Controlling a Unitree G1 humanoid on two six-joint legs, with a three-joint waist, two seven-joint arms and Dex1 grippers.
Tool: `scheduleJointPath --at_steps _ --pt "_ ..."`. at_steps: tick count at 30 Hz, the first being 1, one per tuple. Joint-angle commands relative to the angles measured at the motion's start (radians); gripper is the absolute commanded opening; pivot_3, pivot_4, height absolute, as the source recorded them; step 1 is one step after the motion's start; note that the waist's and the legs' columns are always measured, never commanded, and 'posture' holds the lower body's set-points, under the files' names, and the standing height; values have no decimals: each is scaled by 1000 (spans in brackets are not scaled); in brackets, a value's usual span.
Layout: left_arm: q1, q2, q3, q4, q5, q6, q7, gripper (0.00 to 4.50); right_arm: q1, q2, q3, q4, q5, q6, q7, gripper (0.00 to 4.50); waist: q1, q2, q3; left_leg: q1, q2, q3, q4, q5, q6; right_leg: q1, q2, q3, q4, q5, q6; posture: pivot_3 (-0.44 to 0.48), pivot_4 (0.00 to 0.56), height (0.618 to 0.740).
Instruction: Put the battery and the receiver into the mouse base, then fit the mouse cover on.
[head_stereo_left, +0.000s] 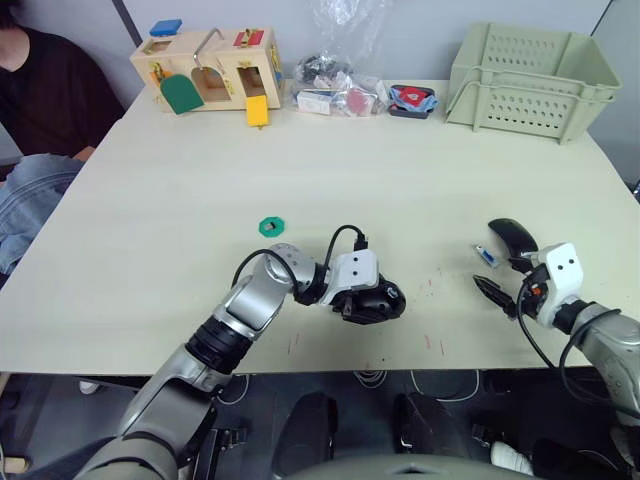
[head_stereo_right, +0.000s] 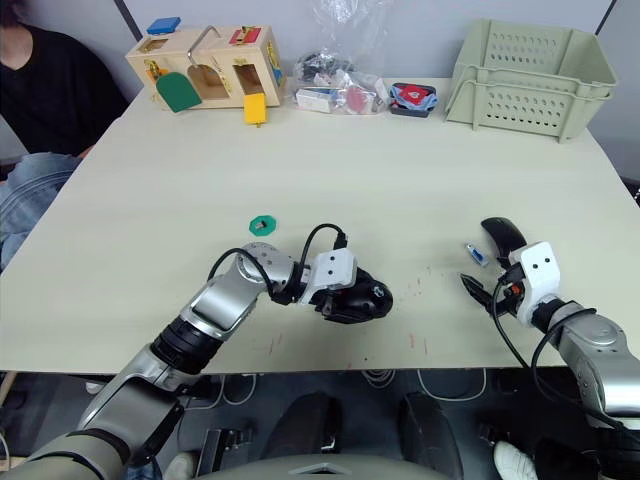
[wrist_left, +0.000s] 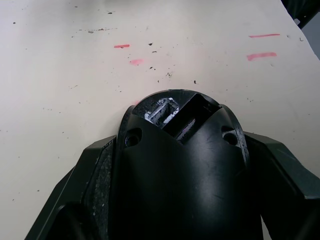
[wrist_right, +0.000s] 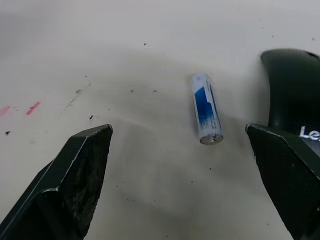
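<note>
Mouse base (head_stereo_left: 378, 301) is sitting near the front edge of the big cream table (head_stereo_left: 330, 170), roughly in the middle, and the left gripper (wrist_left: 170, 165) is clamped on it. In the left wrist view you can see both black fingers (wrist_left: 82, 200) pressed against its sides, with an open slot showing at its far end.

Going down in size from the table: the pale green crate (head_stereo_left: 530, 75) is at the far right corner, and a wooden latch-board toy (head_stereo_left: 208, 68) with coloured doors is at the far left. Between them there's a clear plastic bag of odds and ends (head_stereo_left: 335, 88) and a small dark pouch (head_stereo_left: 411, 100) next to it. A person in dark clothes (head_stereo_left: 40, 90) is seated off the left side.

Mouse cover (head_stereo_left: 513, 236) lies over on the right side, glossy black, with pale lettering visible in the right wrist view. It's just behind the right gripper (wrist_right: 200, 165), whose fingers are spread wide apart, holding nothing.

Battery (wrist_right: 206, 108) is lying flat on the table just beside the cover, blue and white, and it sits between the spread fingertips but a little beyond them, not touching either.

Smallest bit: a green round disc (head_stereo_left: 271, 226) lies a bit behind the left arm.
</note>
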Motion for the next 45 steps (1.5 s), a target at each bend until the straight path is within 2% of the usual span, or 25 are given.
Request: scheduleJointPath --at_steps 1,17,18,20,22,27,34,39,45 --pt "18 13 -37 32 40 12 -4 3136 -26 4 -2 -7 -7 3 -9 4500 -1 0 0 0 0 0 0 0 0 0 0 0 0 0 0 0 150 740" --pt "14 11 -39 32 42 17 -6 3136 -61 41 22 39 -64 11 -44 4500 -1 0 0 0 0 0 0 0 0 0 0 0 0 0 0 0 150 740" --pt "15 13 -38 31 42 18 -6 3136 -60 43 21 39 -66 11 -44 3972 -1 0 0 0 0 0 0 0 0 0 0 0 0 0 0 0 150 740" --pt "17 14 -37 29 41 19 -7 3136 -60 48 21 39 -70 8 -45 3398 -1 0 0 0 0 0 0 0 0 0 0 0 0 0 0 0 150 740" --pt "17 14 -37 31 41 19 -7 3136 -63 53 21 42 -73 4 -46 2545 -1 0 0 0 0 0 0 0 0 0 0 0 0 0 0 0 150 740" --pt "17 15 -37 33 40 19 -7 3136 -66 63 19 44 -85 -6 -52 89 -1 0 0 0 0 0 0 0 0 0 0 0 0 0 0 0 150 740" --pt "12 11 -37 42 41 15 -8 3136 -59 63 21 27 -93 -25 -46 14 -1 0 0 0 0 0 0 0 0 0 0 0 0 0 0 0 150 740" --pt "8 9 -37 48 41 13 -7 3136 -31 31 31 -39 -80 -27 10 14 -1 0 0 0 0 0 0 0 0 0 0 0 0 0 0 0 150 740" --pt "7 2 -31 36 43 35 12 3136 32 -79 38 -224 -9 133 93 14 0 0 0 0 0 -1 0 0 0 0 0 0 0 0 0 0 150 740"
